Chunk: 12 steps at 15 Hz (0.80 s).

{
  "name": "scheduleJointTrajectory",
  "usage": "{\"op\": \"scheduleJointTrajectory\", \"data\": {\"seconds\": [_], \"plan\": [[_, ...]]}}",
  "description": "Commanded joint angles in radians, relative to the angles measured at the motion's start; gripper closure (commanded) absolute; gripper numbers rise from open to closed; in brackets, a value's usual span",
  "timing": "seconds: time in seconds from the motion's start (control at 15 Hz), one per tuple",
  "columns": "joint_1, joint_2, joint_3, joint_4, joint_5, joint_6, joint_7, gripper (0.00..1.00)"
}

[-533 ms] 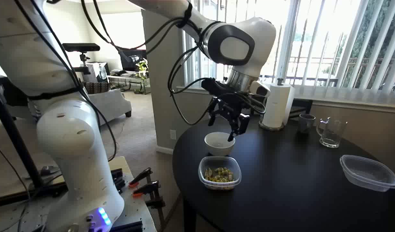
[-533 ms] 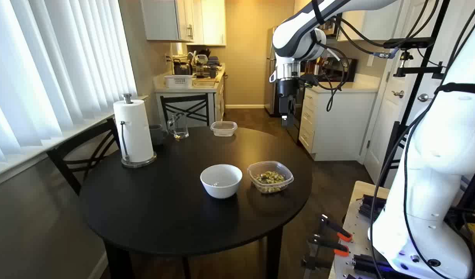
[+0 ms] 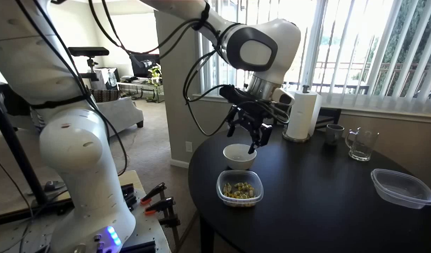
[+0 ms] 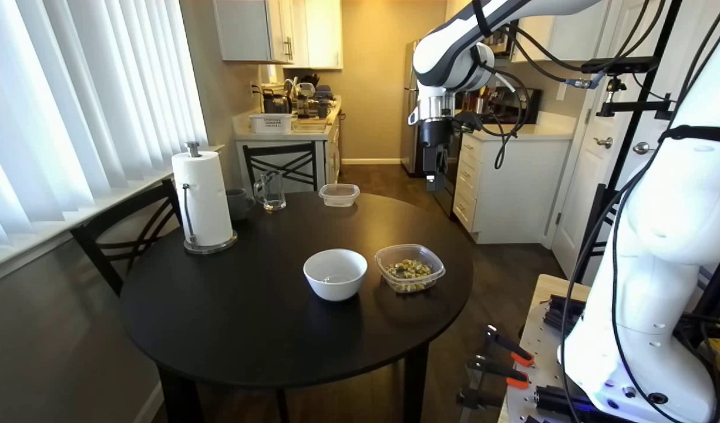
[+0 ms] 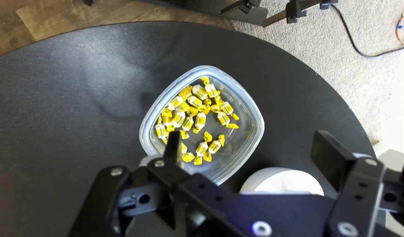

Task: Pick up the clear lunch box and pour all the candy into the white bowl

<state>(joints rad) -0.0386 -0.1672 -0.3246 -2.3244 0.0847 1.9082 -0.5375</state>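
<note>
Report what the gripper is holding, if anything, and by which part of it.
Nothing is held: the gripper is open and empty in the air, while the box of candy and the bowl both stand on the table.

Under the plain white bowl [image 4: 335,288] we see a black table [image 4: 231,317]; just beside the bowl, a clear box [image 5: 245,144] with candy [image 5: 200,119] wrapped in yellow and white. Well apart from the bowl, we see a white roll [image 4: 204,197] and a grey mug [image 3: 333,135].

The lunch box [image 5: 252,122] is shiny plastic, the white bowl [image 4: 335,289] smooth, the carpet [image 5: 360,77] rough
</note>
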Motion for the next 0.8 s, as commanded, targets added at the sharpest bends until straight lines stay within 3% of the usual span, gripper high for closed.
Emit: {"op": "scheduleJointTrajectory", "data": {"seconds": [0.0,0.4,0.73], "plan": [[-0.012,0.038,0.066,-0.056,0.168,0.076,0.111,0.0],[-0.021,0.168,0.133,-0.118,0.529,0.214,0.165,0.0],[-0.024,0.193,0.181,-0.126,0.794,0.3,0.22,0.0]]}}
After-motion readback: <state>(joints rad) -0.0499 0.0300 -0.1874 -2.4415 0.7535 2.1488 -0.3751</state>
